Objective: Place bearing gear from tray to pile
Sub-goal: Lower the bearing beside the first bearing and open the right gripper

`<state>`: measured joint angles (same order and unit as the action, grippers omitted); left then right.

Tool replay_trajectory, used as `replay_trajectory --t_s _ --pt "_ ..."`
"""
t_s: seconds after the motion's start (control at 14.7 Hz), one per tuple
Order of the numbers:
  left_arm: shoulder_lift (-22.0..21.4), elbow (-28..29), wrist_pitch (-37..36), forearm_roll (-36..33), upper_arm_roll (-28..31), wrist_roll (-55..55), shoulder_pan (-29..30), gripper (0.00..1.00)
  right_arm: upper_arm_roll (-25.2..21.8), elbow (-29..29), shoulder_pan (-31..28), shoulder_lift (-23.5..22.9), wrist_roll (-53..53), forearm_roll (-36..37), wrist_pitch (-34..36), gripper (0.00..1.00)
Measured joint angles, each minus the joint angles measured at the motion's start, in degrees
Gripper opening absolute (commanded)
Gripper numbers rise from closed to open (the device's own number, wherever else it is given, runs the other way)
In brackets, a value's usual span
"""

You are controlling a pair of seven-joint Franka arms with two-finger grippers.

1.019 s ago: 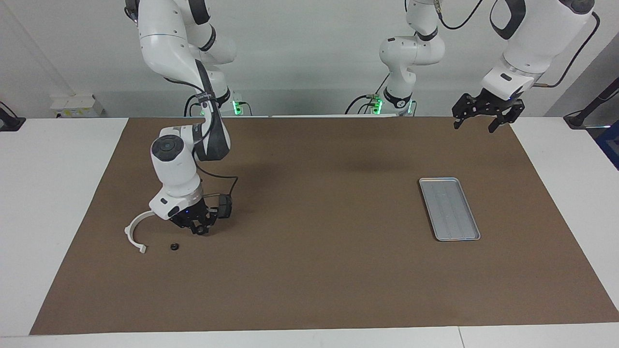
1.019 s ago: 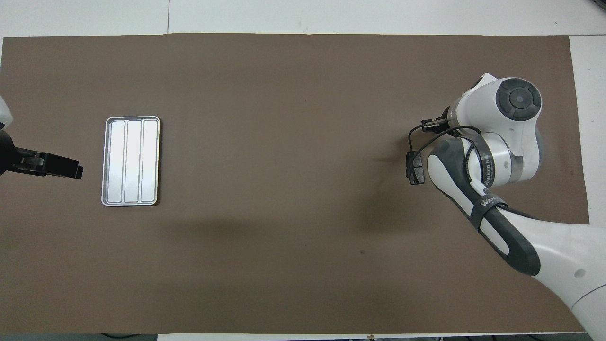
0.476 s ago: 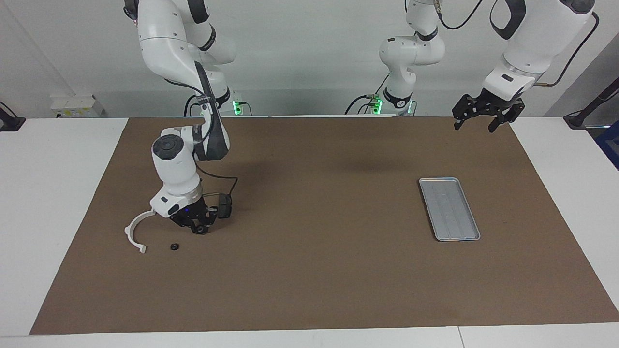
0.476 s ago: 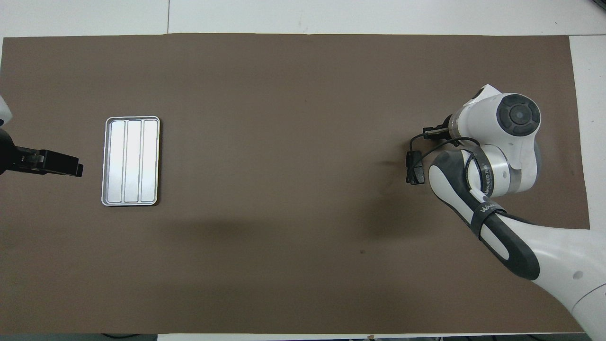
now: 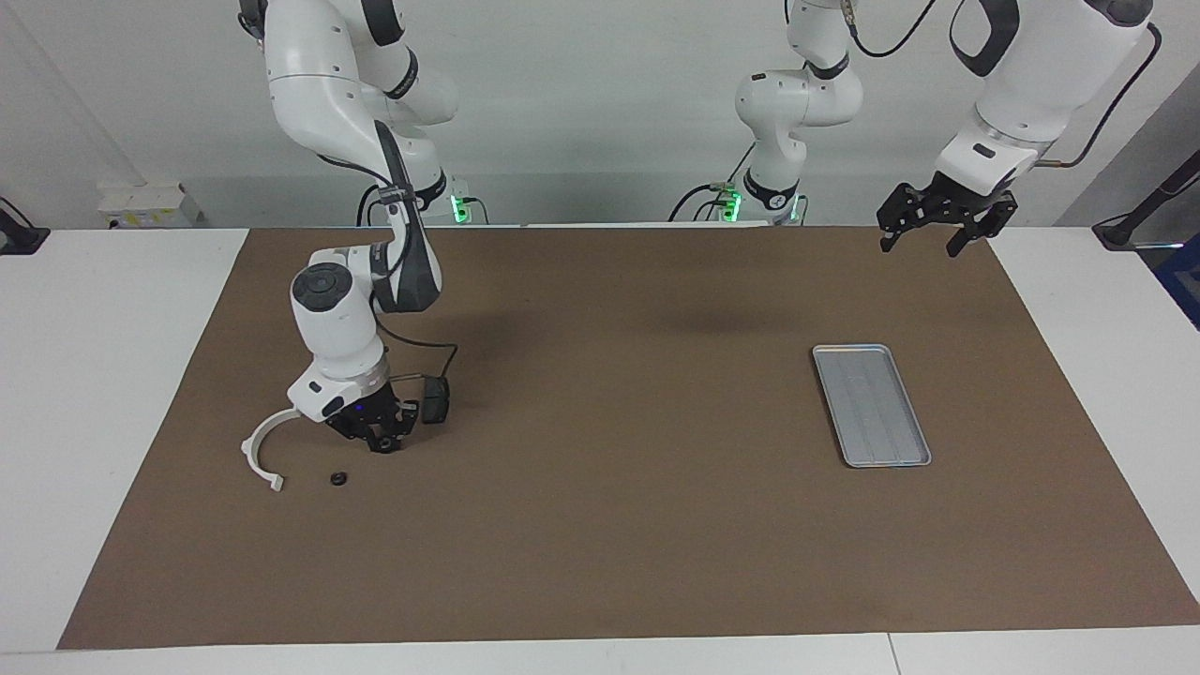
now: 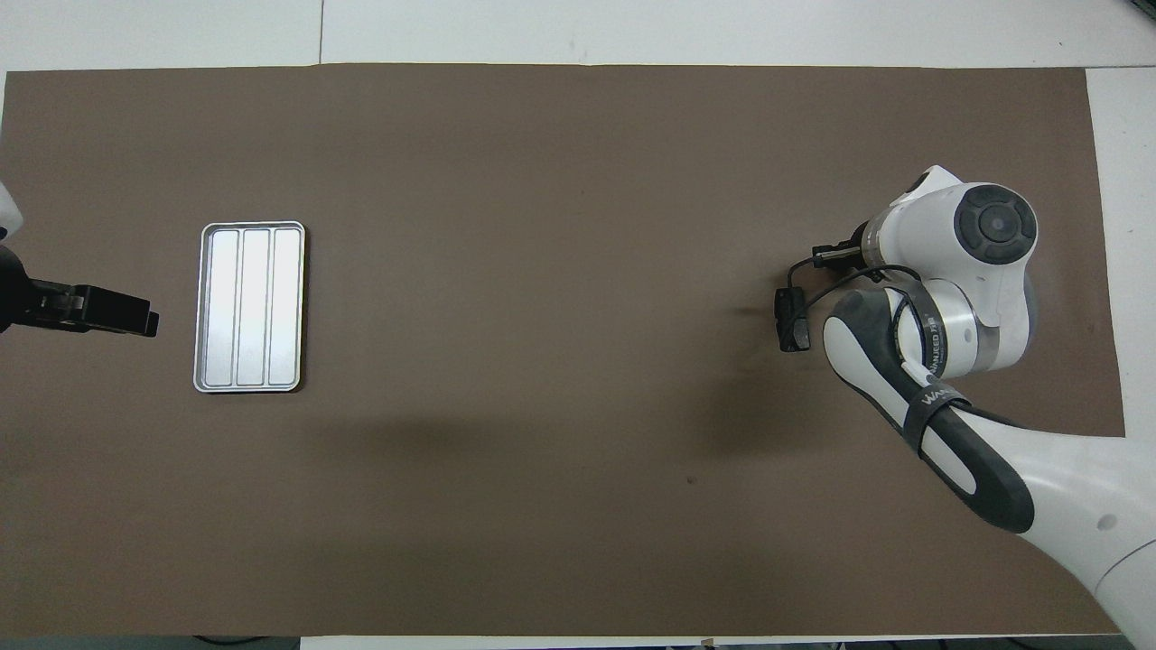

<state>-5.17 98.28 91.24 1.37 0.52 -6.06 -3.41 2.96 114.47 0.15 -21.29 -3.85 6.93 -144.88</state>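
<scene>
Right tool (image 5: 382, 442): low over the table at the right arm's end; spread or pressed together, cannot tell; no load seen.
Gear (image 5: 338, 478): small dark ring, flat on the table near that tool, just beside the white bracket (image 5: 255, 448).
Likely light, stiff and smooth, and may roll. Best pinched across the outer rim.
Tray (image 5: 872, 405): toward the left arm's end, nothing in it.
Left tool (image 5: 921, 246): spread, waiting aloft.

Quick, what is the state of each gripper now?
Left gripper: open, empty, raised near the tray.
Right gripper: cannot be told.
</scene>
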Motion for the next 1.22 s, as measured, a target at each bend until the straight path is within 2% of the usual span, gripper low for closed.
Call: replay_trajectory --t_s 0.14,0.2,0.27,0.34,0.75,1.22 --pt "0.00 0.00 0.00 0.00 0.00 0.00 0.00 1.00 0.00 0.46 -0.05 0.03 0.05 0.00 -0.70 0.00" --pt "0.00 0.00 0.01 0.00 0.00 0.00 0.00 1.00 0.01 0.46 -0.05 0.03 0.05 0.00 -0.70 0.23" --pt "0.00 0.00 0.01 0.00 0.00 0.01 0.00 1.00 0.04 0.46 -0.03 0.03 0.05 0.00 -0.73 0.78" --pt "0.00 0.00 0.01 0.00 0.00 0.10 0.00 1.00 0.12 0.46 0.03 0.03 0.05 0.00 -0.76 1.00" --pt "0.00 0.00 0.03 0.00 0.02 4.20 0.00 1.00 0.34 0.09 0.29 1.02 0.05 0.00 0.19 1.00" --pt "0.00 0.00 0.17 0.00 0.02 4.64 0.00 1.00 0.47 -4.55 0.97 6.82 0.05 0.00 14.39 1.00"
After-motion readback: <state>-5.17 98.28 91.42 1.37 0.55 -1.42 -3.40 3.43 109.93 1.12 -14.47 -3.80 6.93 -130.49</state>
